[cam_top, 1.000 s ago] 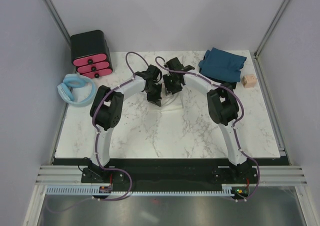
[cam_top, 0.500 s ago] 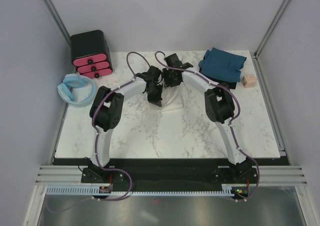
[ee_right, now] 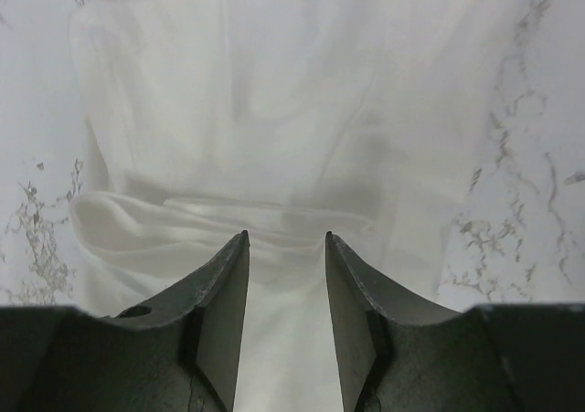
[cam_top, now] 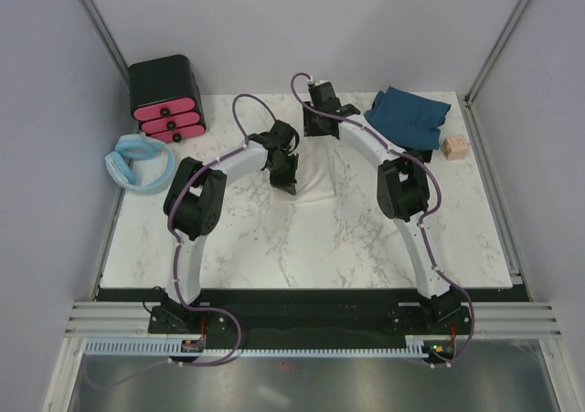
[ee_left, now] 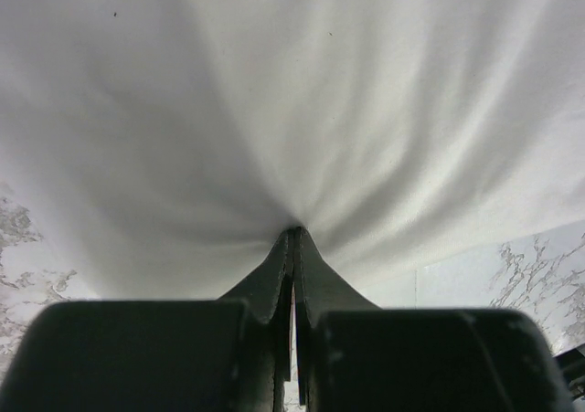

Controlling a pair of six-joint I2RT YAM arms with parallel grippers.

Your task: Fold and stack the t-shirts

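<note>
The cream-white t-shirt (cam_top: pixel 316 178) lies on the marble table, hard to tell from it in the top view. It fills the left wrist view (ee_left: pixel 274 110) and shows folded, with a rolled edge, in the right wrist view (ee_right: pixel 274 110). My left gripper (cam_top: pixel 289 184) is shut on a pinch of white cloth (ee_left: pixel 294 233). My right gripper (cam_top: pixel 316 125) hangs open above the white shirt (ee_right: pixel 286 238), holding nothing. The dark teal-blue t-shirt (cam_top: pixel 407 115) lies folded at the back right, beyond the right gripper.
A black box with pink drawers (cam_top: pixel 167 100) stands at the back left. A pale blue padded ring (cam_top: pixel 137 161) lies at the table's left edge. A small wooden cube (cam_top: pixel 454 147) sits at the right, beside the teal shirt.
My right gripper has drawn back from beside the left gripper toward the table's far edge. My left gripper has stayed nearly still on the cloth.
</note>
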